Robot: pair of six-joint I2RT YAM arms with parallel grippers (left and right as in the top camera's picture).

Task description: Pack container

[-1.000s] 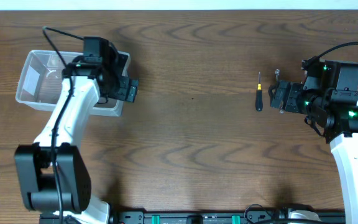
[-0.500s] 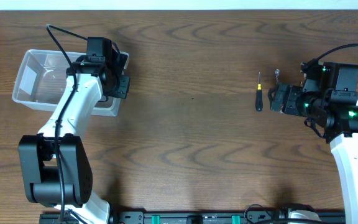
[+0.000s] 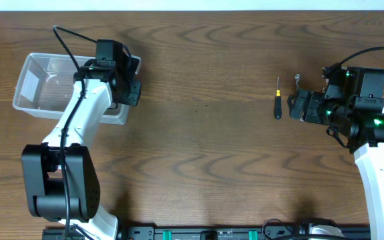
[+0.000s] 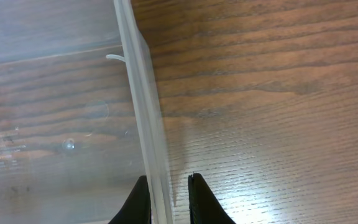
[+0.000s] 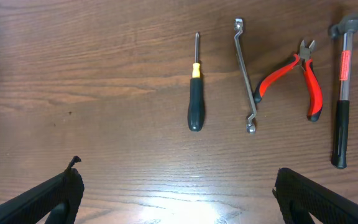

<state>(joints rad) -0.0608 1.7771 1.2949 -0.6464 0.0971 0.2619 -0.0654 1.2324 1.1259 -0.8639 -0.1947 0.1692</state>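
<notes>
Left gripper [image 4: 168, 182] on container [image 4: 139, 93] rim

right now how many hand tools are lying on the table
4, in a row in the right wrist view, left to right: screwdriver, wrench, red pliers, hammer at the frame edge. More could lie beyond that edge.

Screwdriver [image 5: 195, 106], wrench [image 5: 245, 74], pliers [image 5: 301, 61], hammer [image 5: 341, 93]

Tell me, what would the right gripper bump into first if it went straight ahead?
Most likely the screwdriver: it lies almost dead ahead of the open right gripper. The wrench lies just beside that line. Depth is unclear, so it could pass above it.
</notes>
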